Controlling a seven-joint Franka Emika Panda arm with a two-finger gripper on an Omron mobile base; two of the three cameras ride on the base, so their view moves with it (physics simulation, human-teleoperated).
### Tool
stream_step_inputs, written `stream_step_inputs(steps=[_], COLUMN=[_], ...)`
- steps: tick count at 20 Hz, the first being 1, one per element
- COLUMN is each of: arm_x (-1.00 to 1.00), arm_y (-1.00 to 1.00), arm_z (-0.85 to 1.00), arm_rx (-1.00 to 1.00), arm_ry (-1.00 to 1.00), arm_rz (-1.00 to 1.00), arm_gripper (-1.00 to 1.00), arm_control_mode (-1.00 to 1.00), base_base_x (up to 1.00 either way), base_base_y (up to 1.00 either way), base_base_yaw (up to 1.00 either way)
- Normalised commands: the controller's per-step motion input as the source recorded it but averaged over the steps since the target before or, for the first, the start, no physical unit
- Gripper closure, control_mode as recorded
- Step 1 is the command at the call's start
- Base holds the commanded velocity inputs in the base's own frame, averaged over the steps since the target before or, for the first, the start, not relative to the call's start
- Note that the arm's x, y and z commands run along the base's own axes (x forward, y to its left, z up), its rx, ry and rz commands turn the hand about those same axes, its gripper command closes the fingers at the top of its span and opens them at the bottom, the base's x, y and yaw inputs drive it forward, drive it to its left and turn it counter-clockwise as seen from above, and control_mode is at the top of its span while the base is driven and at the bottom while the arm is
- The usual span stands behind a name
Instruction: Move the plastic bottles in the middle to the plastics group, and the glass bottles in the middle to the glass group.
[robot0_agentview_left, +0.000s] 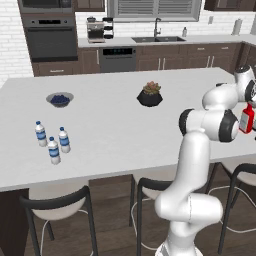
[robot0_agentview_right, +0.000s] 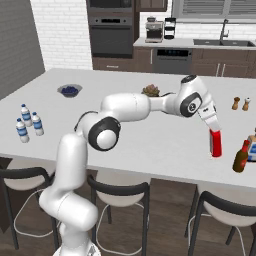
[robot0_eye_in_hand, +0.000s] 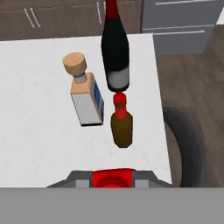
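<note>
My gripper (robot0_agentview_right: 213, 129) is shut on the cap of the red glass bottle (robot0_agentview_right: 215, 145), which hangs upright low over the counter's right end. From the hand view the red cap (robot0_eye_in_hand: 113, 179) sits between my fingertips. Just beyond it stands the glass group: a small dark brown bottle (robot0_eye_in_hand: 121, 127) with a red cap, a pale flask (robot0_eye_in_hand: 87, 98) with a cork top, and a tall dark bottle (robot0_eye_in_hand: 115, 48). The brown bottle (robot0_agentview_right: 241, 157) is right of the red one. The plastics group, three clear water bottles (robot0_agentview_left: 53, 142), stands together at the counter's left end.
A dark potted plant (robot0_agentview_left: 150, 94) and a bowl of blueberries (robot0_agentview_left: 60, 99) sit mid-counter toward the back. Two small shakers (robot0_agentview_right: 241, 103) stand at the back right. Stools (robot0_eye_in_hand: 186, 144) line the near edge of the white counter (robot0_agentview_right: 150, 145), below the bottles.
</note>
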Motion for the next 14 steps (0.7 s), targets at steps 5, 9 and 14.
stream_step_inputs(steps=[5, 9, 14], arm_x=[-0.02, 0.00, 0.00], arm_y=[-0.24, -0.01, -0.01], arm_z=[-0.15, -0.05, -0.01], arm_rx=[0.04, 0.03, 0.03], arm_ry=[0.00, 0.00, -0.01], arm_rz=[-0.11, -0.08, -0.06], arm_gripper=[1.00, 1.00, 1.00], arm_control_mode=[-1.00, -1.00, -1.00], base_base_x=[0.00, 0.00, 0.00], base_base_y=[0.00, 0.00, 0.00], base_base_yaw=[0.00, 0.00, 0.00])
